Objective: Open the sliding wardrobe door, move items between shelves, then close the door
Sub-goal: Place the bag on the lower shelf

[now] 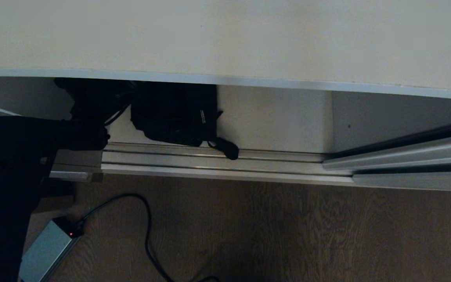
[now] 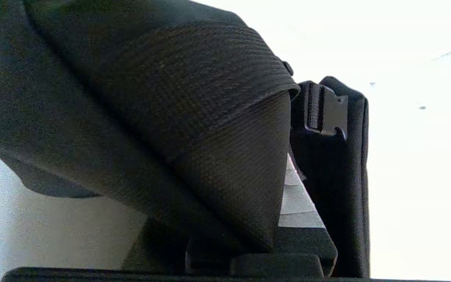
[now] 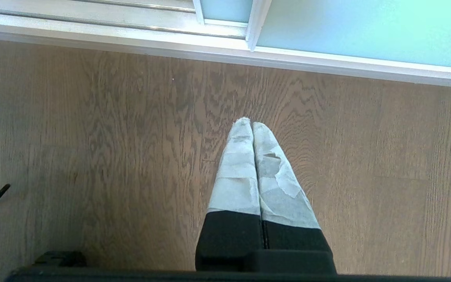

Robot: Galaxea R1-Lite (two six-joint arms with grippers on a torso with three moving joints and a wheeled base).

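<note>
The black bag (image 2: 170, 129) fills the left end effector's (image 2: 284, 203) closed grip; its dangling strap (image 1: 225, 148) could snag the door track (image 1: 210, 162).

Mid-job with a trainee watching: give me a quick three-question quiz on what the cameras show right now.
1. True or false: the right end effector is shut and empty above the wooden floor.
2. What is the left end effector clamped on? A) the black bag B) a power cable C) the door frame
3. Fill in: the bag's loose strap end lies on the door ____.
Key: 1 true; 2 A; 3 track.
</note>
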